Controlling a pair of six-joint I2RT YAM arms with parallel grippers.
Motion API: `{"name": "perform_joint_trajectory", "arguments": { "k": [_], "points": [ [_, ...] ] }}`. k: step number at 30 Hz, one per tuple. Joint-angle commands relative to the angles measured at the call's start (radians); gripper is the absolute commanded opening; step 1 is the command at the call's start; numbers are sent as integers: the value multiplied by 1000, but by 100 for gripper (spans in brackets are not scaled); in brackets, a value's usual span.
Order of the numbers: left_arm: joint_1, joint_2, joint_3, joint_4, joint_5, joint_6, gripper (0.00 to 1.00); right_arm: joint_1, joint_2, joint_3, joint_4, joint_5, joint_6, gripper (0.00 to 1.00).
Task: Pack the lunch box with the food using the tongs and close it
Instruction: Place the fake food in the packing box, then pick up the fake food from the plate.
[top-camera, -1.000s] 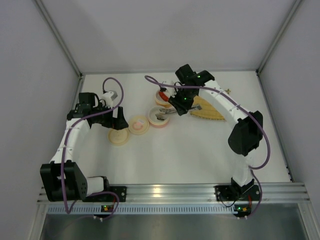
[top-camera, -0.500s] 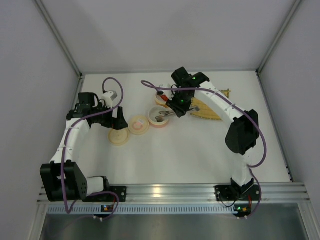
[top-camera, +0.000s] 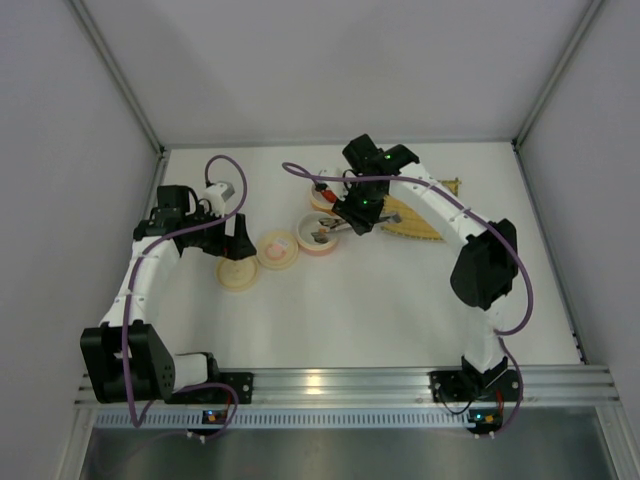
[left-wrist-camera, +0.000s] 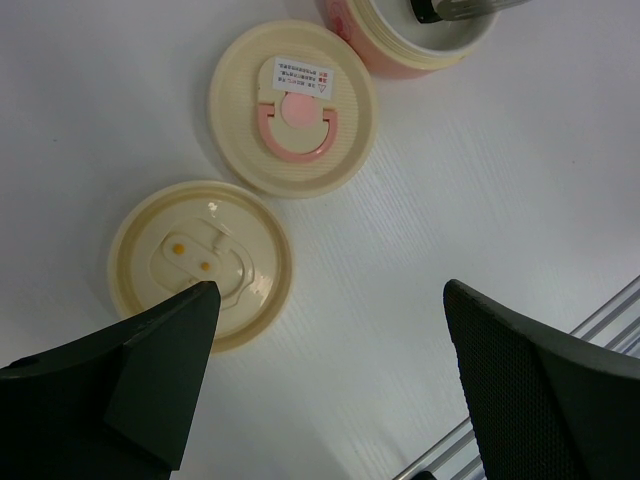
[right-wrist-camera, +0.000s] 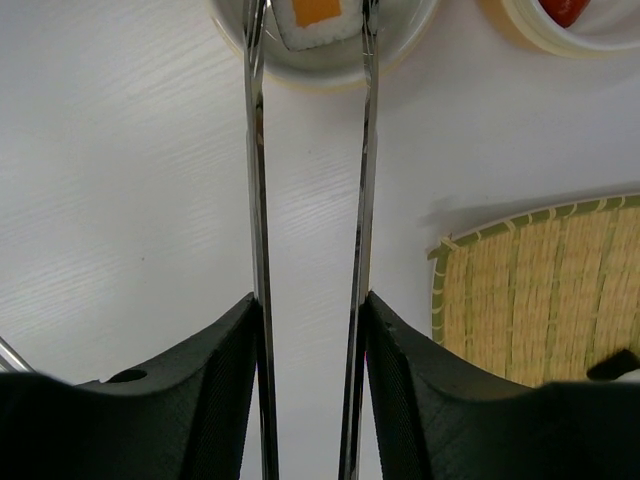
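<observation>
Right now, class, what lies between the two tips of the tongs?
A sushi roll, white rice with an orange centre, inside a lunch box bowl; the right wrist view shows it between the tongs.

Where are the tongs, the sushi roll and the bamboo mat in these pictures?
tongs (right-wrist-camera: 257, 180): right wrist view, on one long metal arm.
sushi roll (right-wrist-camera: 318, 12): right wrist view, on its orange centre.
bamboo mat (right-wrist-camera: 540, 300): right wrist view, on the woven slats.

Two lids (left-wrist-camera: 293, 107) (left-wrist-camera: 200, 262), two bowls (right-wrist-camera: 310, 78) (right-wrist-camera: 530, 33), one mat (right-wrist-camera: 540, 300), one pair of tongs (right-wrist-camera: 258, 250).
</observation>
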Motion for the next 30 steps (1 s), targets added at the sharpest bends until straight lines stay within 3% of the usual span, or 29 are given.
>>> {"name": "perform_joint_trajectory", "arguments": {
  "k": [1,16,21,25,30],
  "points": [
    [6,-9,-8,24,32,15,99,16,-22,46,1,22,-12,43],
    [7,-13,-5,22,36,17,98,15,-51,57,-1,28,-9,45],
    [6,-12,0,22,41,17,99,-22,-82,159,-15,-51,45,44],
    [7,-12,5,16,47,18,99,-108,-105,209,-36,-123,120,45],
    [6,-3,11,19,56,17,99,-300,-137,195,-64,-188,144,46]
  ]
}}
